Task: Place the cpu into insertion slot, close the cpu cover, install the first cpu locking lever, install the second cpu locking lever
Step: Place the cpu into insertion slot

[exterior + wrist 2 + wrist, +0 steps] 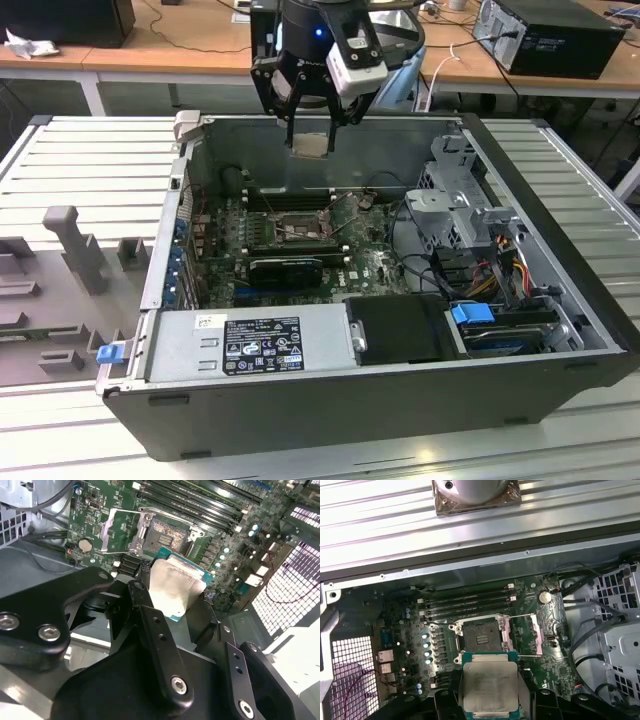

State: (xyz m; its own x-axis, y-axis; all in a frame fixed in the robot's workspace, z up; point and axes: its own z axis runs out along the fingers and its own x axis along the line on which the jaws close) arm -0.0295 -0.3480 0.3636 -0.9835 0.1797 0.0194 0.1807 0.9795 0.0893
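1. Claw (pixel 312 136) is clamped on the cpu (pixel 312 146), pinching it by two opposite edges.
2. The cpu is in the air above the open computer case (pixel 300 400), over the far part of the motherboard (pixel 370 265) and clear of it.
3. Both wrist views show the chip's silver lid (pixel 487 687) facing the cameras, with a green edge showing round it.
4. The insertion slot (pixel 481 635) is bare with its dark centre exposed. The cpu is not touching it.
5. The cpu cover (pixel 525 635) is swung open beside the slot, so the board shows through its window.
6. The case lies on its side on the slatted metal bench (pixel 80 160).
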